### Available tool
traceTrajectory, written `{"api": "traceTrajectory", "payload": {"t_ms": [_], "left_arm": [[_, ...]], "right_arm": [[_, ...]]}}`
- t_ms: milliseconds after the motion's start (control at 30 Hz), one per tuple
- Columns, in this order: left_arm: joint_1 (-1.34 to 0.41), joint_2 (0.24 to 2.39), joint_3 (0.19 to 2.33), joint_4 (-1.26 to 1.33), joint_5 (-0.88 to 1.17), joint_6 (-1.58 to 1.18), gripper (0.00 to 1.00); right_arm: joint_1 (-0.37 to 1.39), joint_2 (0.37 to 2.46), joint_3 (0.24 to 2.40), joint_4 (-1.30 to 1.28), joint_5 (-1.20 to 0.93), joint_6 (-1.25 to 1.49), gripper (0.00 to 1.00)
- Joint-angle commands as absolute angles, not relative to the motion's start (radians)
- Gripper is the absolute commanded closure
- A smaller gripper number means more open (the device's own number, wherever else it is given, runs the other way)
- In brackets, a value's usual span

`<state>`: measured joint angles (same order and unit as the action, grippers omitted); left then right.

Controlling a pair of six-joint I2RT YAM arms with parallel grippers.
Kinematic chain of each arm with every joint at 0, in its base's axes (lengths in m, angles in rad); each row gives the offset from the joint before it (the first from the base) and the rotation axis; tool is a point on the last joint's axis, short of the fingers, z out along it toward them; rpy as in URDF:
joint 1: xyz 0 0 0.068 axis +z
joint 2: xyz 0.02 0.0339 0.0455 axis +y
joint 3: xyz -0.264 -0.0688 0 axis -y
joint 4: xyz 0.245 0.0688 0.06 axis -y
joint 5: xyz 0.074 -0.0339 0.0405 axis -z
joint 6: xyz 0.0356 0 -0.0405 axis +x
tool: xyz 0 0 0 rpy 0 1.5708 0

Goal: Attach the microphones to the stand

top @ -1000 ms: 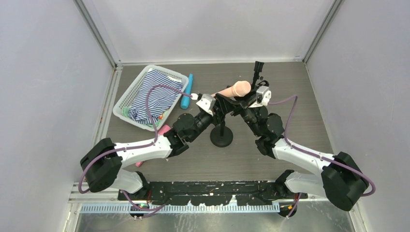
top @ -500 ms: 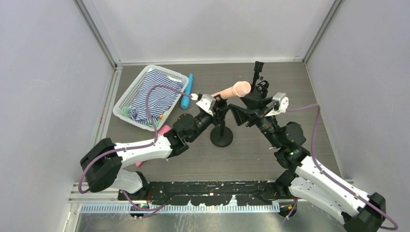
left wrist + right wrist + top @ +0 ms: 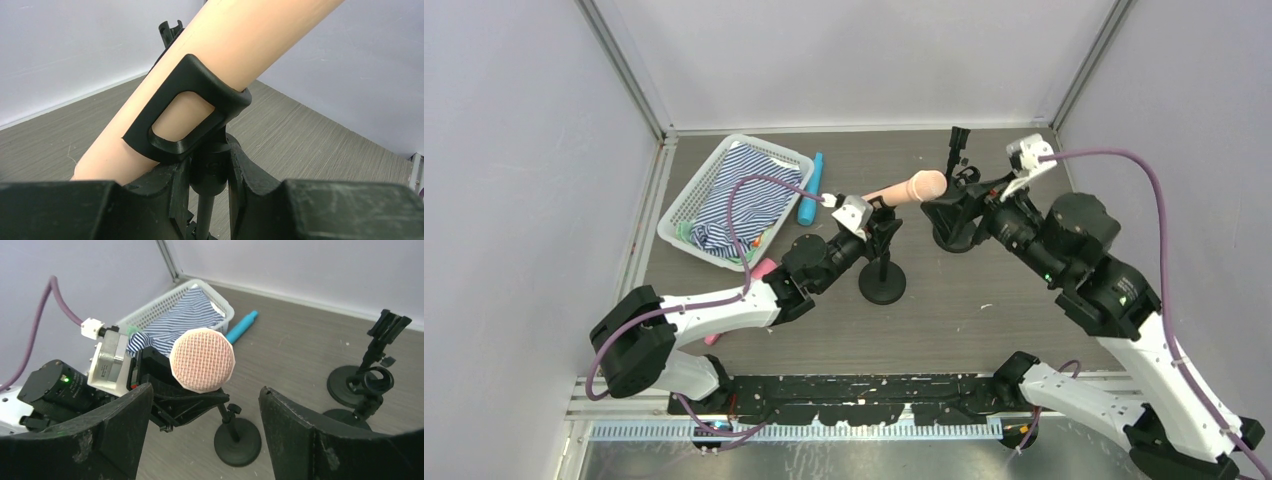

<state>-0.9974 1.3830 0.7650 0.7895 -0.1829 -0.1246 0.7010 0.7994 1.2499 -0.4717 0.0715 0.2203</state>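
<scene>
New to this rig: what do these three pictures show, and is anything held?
Two robot arms stand at the table's near edge. One picture looks down from above; the others come from wrist cameras. The left gripper is shut on a black stand, whose clip carries the peach microphone. The right gripper is open and empty, facing that microphone's head. On the table: a blue microphone, a pink microphone half hidden by the left arm, a white basket of striped cloth.

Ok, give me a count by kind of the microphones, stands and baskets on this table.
Microphones: 3 (peach microphone, blue microphone, pink microphone)
Stands: 3 (near stand, back stand, third stand)
Basket: 1
Total: 7
</scene>
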Motion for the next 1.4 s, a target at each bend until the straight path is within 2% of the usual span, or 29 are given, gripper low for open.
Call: {"api": "traceTrajectory", "payload": {"t_ms": [0,333,533,900,1033,1100,1367], "left_arm": [[-1.005,1.391,0.769,0.679,-0.145,-0.128,1.00],[-1.005,1.383,0.761,0.668,-0.092,-0.100,1.00],[-1.005,1.384,0.761,0.670,-0.077,-0.100,1.00],[-1.005,1.403,0.772,0.668,-0.054,-0.101,1.00],[-1.019,1.412,0.774,0.664,-0.047,-0.087,1.00],[-1.028,1.418,0.779,0.663,-0.044,-0.080,1.00],[-1.085,1.440,0.821,0.632,-0.065,-0.012,1.00]], "right_arm": [[0.706,0.926,1.411,-0.751,0.085,0.234,0.17],[0.707,1.159,1.700,-0.921,0.030,0.260,0.16],[0.707,1.221,1.768,-0.990,0.031,0.240,0.19],[0.707,1.228,1.765,-1.009,0.032,0.209,0.62],[0.706,1.252,1.766,-1.022,0.036,0.186,0.89],[0.706,1.270,1.765,-1.033,0.033,0.171,0.98],[0.705,1.379,1.758,-1.087,0.018,0.122,0.99]]}}
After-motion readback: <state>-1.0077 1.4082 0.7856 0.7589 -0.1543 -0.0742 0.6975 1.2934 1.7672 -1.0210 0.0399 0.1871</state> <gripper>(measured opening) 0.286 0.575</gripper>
